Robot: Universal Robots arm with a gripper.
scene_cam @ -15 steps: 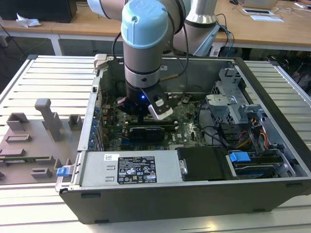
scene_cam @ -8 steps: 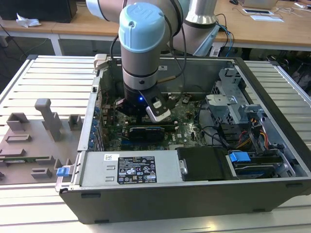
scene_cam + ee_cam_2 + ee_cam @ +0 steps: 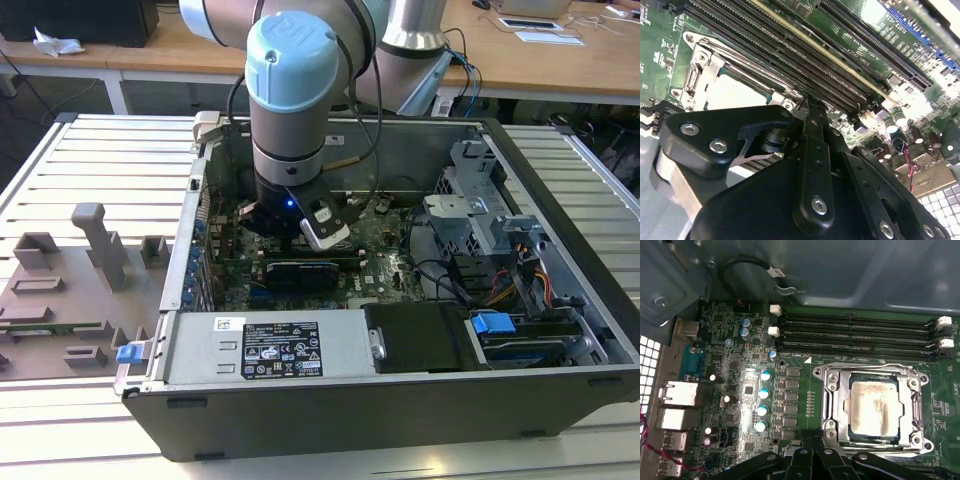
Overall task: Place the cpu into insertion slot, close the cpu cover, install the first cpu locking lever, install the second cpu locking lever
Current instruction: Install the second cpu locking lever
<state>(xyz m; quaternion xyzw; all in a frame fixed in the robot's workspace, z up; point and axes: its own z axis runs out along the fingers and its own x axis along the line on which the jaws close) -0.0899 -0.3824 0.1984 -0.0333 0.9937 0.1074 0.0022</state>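
Observation:
The cpu (image 3: 874,407) lies flat in its socket on the green motherboard, its pale beige-grey top showing through the window of the cpu cover (image 3: 836,405). The silvery cover lies down around the chip. A thin wire lever (image 3: 865,369) runs along one side of the frame; I cannot tell whether it is latched. My gripper (image 3: 812,440) is shut with nothing between its fingers, its tips right at the socket's edge near one corner. In the second wrist view the black gripper (image 3: 810,107) reaches to a corner of the cover (image 3: 695,75) over the cpu (image 3: 735,92).
The arm (image 3: 290,100) reaches down into the open computer case (image 3: 330,400). Memory slots (image 3: 855,335) run beside the socket, and capacitors (image 3: 762,400) stand on its other side. A power supply (image 3: 270,345) and a drive cage (image 3: 480,215) sit in the case. Grey fixtures (image 3: 100,245) stand on the table.

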